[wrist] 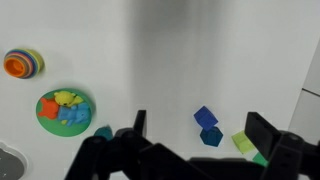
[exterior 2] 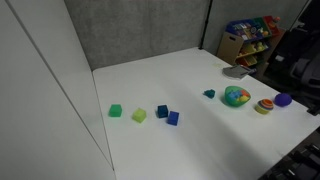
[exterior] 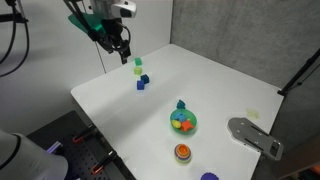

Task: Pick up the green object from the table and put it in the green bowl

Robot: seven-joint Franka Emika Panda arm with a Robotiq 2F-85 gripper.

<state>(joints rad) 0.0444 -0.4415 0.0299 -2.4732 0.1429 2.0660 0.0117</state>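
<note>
- Green object (exterior: 181, 104): small matte teal toy figure on the smooth white counter (exterior: 230, 85), just beside the green bowl (exterior: 195, 127), outside it.
- Green bowl: round, shallow, with coloured pieces inside.
- Hand (exterior: 122, 45): raised above the far-left blocks (exterior: 139, 71), pointing down, fingers spread, holding nothing.

Arm (exterior: 100, 18): white and grey casing with a teal-green part, far left in an exterior view; dark cables (exterior: 82, 24) alongside it.
Gripper (exterior: 121, 48): black, blocky.
Fingers (wrist: 262, 132): two, matte black, flat and angular, on a black body, in the wrist view.
</note>
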